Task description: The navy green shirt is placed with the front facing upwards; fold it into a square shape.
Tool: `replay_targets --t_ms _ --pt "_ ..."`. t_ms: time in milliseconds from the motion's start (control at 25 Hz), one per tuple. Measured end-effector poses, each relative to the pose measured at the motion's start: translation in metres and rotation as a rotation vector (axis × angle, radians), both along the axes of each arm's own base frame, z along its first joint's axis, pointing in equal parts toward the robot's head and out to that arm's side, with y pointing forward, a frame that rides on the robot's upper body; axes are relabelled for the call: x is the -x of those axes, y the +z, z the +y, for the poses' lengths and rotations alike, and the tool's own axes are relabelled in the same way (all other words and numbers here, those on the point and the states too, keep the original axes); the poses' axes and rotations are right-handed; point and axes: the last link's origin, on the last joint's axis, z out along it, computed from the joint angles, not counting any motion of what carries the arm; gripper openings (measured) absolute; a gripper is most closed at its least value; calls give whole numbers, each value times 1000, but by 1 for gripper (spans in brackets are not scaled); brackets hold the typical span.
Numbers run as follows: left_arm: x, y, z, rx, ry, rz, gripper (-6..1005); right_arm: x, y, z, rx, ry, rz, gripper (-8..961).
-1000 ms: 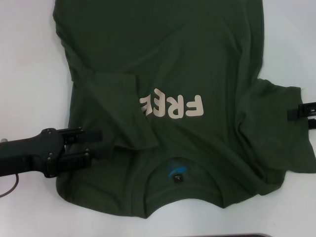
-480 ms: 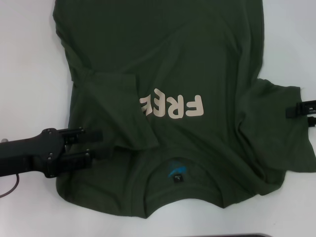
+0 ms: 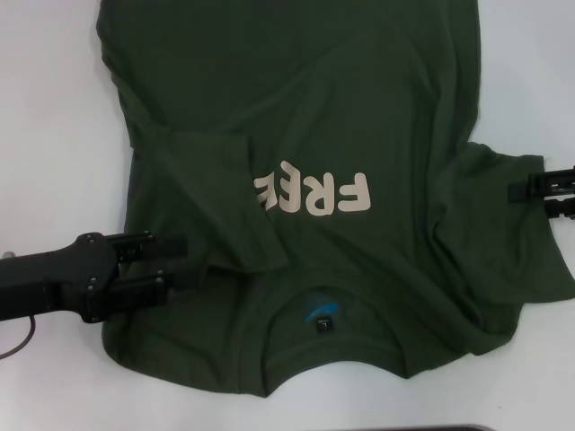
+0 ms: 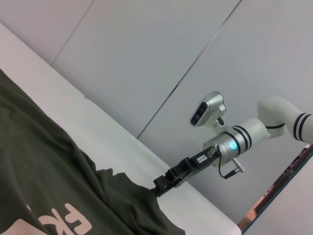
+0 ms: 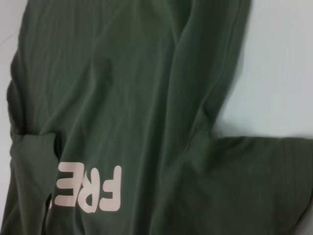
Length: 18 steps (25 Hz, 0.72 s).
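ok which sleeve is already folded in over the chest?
The sleeve on the robot's left: it lies over the shirt body, covering part of the "FREE" print. The right sleeve is still spread outward.

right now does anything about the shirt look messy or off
The navy green shirt lies rumpled. Its left sleeve is folded in over the end of the print, while the right sleeve still sticks out, creased.

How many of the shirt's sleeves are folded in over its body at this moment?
1. The left-side sleeve lies folded in over the navy green shirt, by the left claw. The right-side sleeve is spread outward, the right claw at its edge.
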Motion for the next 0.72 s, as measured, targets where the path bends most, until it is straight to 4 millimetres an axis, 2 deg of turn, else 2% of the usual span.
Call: replay_targets --t_ms 720 --pt "-1 -1 0 0 -1 -3 612 2 -4 4 7 46 -16 754"
